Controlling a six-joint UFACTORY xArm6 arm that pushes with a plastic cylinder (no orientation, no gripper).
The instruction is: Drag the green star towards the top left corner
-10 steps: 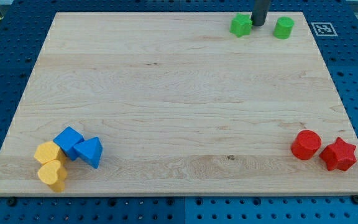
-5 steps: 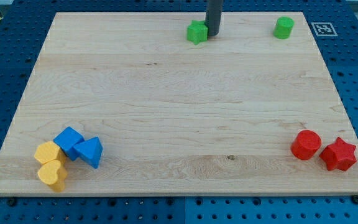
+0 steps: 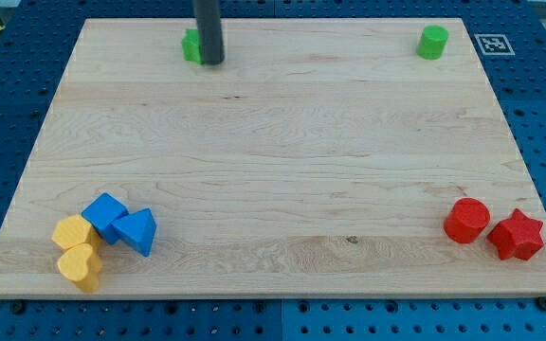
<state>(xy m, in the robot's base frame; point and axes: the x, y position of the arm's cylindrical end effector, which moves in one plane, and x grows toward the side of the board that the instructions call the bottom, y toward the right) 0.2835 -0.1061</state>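
The green star (image 3: 191,46) lies near the view's top edge of the wooden board (image 3: 273,161), left of centre, partly hidden behind my rod. My tip (image 3: 212,62) rests on the board touching the star's right side. A green cylinder (image 3: 432,42) stands near the top right corner, far from the tip.
A blue cube (image 3: 104,215), a blue triangle (image 3: 138,231) and two yellow blocks (image 3: 72,233) (image 3: 81,266) cluster at the bottom left. A red cylinder (image 3: 466,220) and a red star (image 3: 516,235) sit at the bottom right. A fiducial marker (image 3: 492,44) lies beyond the top right corner.
My tip has slid left along the top edge, pushing the green star from beside the green cylinder to left of centre. The other blocks have not moved.
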